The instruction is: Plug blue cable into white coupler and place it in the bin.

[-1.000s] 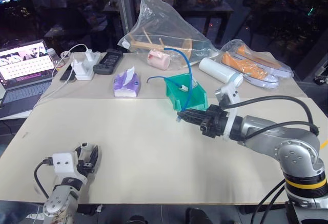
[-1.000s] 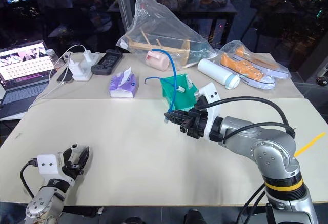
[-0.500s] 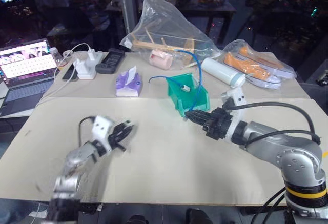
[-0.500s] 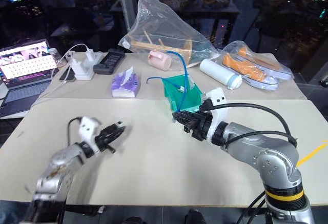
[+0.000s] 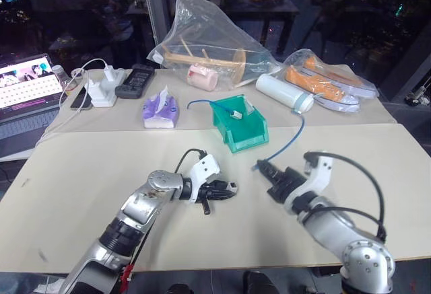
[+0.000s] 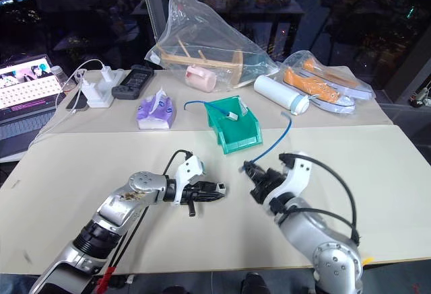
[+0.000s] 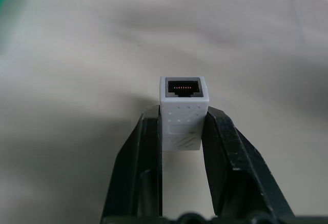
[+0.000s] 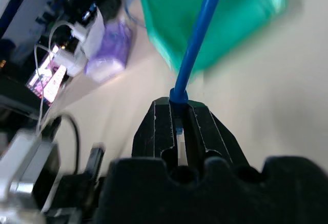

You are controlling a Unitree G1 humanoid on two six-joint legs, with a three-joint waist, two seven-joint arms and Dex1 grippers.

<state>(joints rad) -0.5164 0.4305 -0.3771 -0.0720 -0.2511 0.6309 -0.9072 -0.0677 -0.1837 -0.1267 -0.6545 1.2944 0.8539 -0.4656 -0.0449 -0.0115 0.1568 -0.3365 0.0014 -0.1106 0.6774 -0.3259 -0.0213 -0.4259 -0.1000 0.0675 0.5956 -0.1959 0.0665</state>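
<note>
Both arms have closed in since 1 s ago: our left gripper (image 7: 182,126) has swung to table centre, clamping the white coupler (image 7: 183,112). Right gripper (image 8: 180,112) has dropped back, pinching the blue cable (image 5: 286,142) end, 5 o'clock of the bin (image 5: 246,138).

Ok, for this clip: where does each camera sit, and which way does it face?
Head views: look forward and down over the table; both arms show, bin beyond them.
Left wrist view: looks along the left gripper, shut on the white coupler.
Right wrist view: looks along the right gripper, shut on the blue cable, towards the bin.
Shared: cable and bin in head and right wrist views.
</note>
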